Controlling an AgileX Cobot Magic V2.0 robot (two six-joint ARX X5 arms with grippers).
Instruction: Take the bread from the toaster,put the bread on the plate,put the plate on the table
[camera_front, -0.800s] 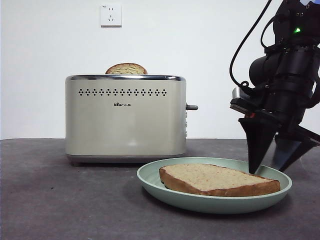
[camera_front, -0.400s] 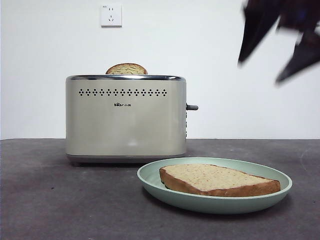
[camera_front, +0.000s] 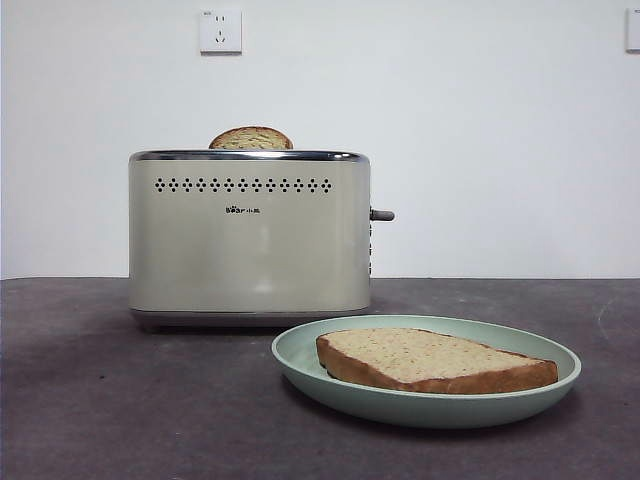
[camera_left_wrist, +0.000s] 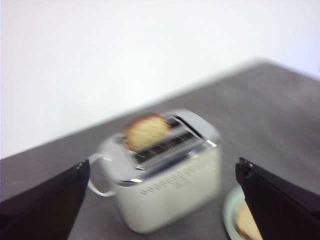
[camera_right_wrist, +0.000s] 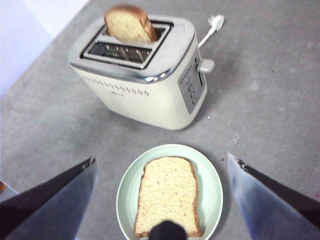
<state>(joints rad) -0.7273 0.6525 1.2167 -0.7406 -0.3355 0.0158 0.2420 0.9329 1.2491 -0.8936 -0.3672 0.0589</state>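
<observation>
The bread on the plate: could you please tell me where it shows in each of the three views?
Front view: the bread lies flat on the plate, lower right.
Left wrist view: only a blurred corner, beside the jaw.
Right wrist view: bottom centre, on the plate.
Shared landmark: the toaster, beside the plate.

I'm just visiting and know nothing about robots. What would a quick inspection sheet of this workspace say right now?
Surface: dark grey table, faint scuffs.
Job's things: bread lies flat on the mint-green plate; the plate rests on the table in front of the cream toaster.
Clutter: second slice stands in the toaster's slot.
Grippers: left gripper and right gripper both open, holding nothing, raised above the scene; neither shows in the front view.
Cables: white plug lies unplugged on the table.
Surroundings: white wall with a socket.
</observation>
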